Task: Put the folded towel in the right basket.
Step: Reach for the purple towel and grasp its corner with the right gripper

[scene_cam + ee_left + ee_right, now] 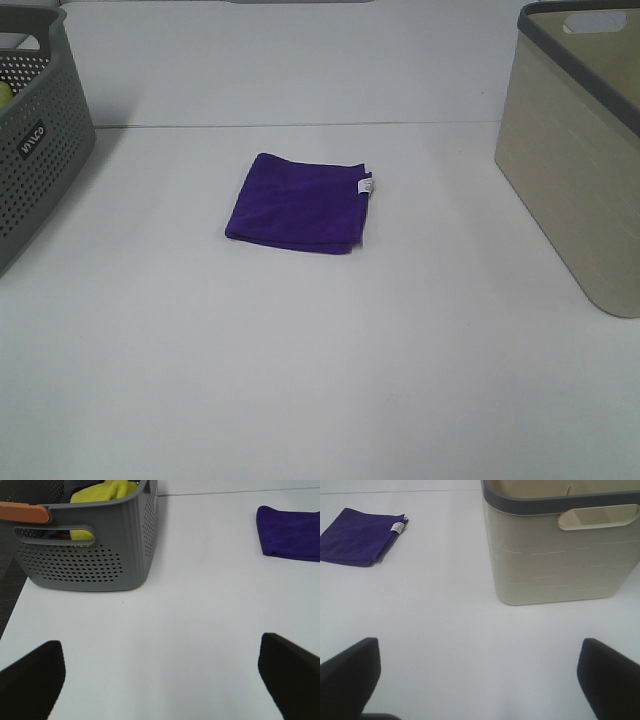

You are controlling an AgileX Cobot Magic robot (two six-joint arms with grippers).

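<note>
A folded purple towel (300, 203) with a small white tag lies flat on the white table, mid-table in the exterior high view. It also shows in the left wrist view (289, 533) and the right wrist view (361, 536). The beige right basket (575, 150) with a grey rim stands at the right edge, seen close in the right wrist view (560, 545). Neither arm shows in the exterior high view. My left gripper (162, 677) is open and empty, well short of the towel. My right gripper (480, 677) is open and empty, in front of the basket.
A grey perforated basket (35, 130) stands at the left edge; the left wrist view shows yellow cloth (102, 495) inside it and an orange handle (24, 511). The white table (320, 380) ends at a seam behind the towel.
</note>
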